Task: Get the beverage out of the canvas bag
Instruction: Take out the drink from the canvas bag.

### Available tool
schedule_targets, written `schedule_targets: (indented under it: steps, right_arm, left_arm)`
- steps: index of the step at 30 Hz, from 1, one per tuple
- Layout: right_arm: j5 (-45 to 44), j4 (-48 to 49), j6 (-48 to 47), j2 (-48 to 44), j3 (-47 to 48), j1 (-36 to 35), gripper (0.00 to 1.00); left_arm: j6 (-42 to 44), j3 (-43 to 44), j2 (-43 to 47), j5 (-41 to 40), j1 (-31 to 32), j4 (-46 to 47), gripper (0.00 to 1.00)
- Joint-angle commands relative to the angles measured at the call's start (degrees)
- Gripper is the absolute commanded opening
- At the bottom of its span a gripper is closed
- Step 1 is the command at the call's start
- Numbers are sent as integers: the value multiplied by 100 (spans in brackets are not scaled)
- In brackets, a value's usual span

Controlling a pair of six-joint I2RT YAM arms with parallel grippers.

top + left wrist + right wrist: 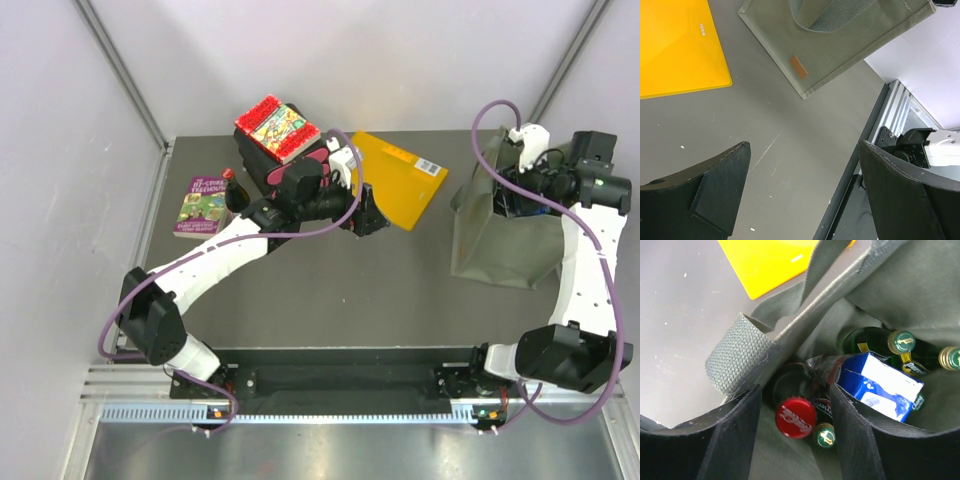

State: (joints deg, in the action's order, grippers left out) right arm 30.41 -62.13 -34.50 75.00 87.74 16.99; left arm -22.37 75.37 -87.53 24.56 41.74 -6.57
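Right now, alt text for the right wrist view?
The right gripper, fingers apart, reaches into the open canvas bag with a red-capped bottle between its fingers. Beside it lie a blue-and-white carton and green bottles; the bag's strap and a yellow folder on the grey table show upper left.

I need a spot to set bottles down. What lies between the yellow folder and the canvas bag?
Nothing: bare gray table separates the yellow folder from the canvas bag, clearest in the left wrist view.

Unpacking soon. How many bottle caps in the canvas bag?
4: red cap, centre; green cap beside it; second green cap, upper right; third green cap, rightmost. Maybe more hidden.
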Motion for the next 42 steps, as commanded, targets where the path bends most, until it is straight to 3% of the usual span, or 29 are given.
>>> schedule_targets:
  steps: [1, 10, 17, 20, 21, 24, 36, 42]
  right_arm:
    - [-202, 157, 31, -20, 102, -258, 57]
    - [-887, 254, 304, -205, -143, -469, 56]
    - [-959, 254, 339, -135, -153, -486, 47]
    - [-845, 254, 321, -135, -39, -486, 33]
    - [-827, 263, 321, -144, -12, -486, 18]
    - [-809, 402, 382, -231, 172, -487, 0]
    - [-747, 658, 804, -197, 2052, -487, 0]
    - [-695, 755, 1059, 23, 3019, -495, 0]
  left_arm:
    - [84, -49, 227, -56, 28, 349, 93]
    - [215, -190, 324, -118, 28, 358, 93]
    - [260, -49, 271, -100, 28, 314, 93]
    - [260, 3, 236, -118, 28, 297, 93]
    - [260, 38, 236, -109, 28, 296, 93]
    - [277, 91, 227, -118, 28, 279, 93]
    - [444, 311, 131, -4, 36, 604, 94]
    - [681, 215, 157, 172, 133, 1394, 94]
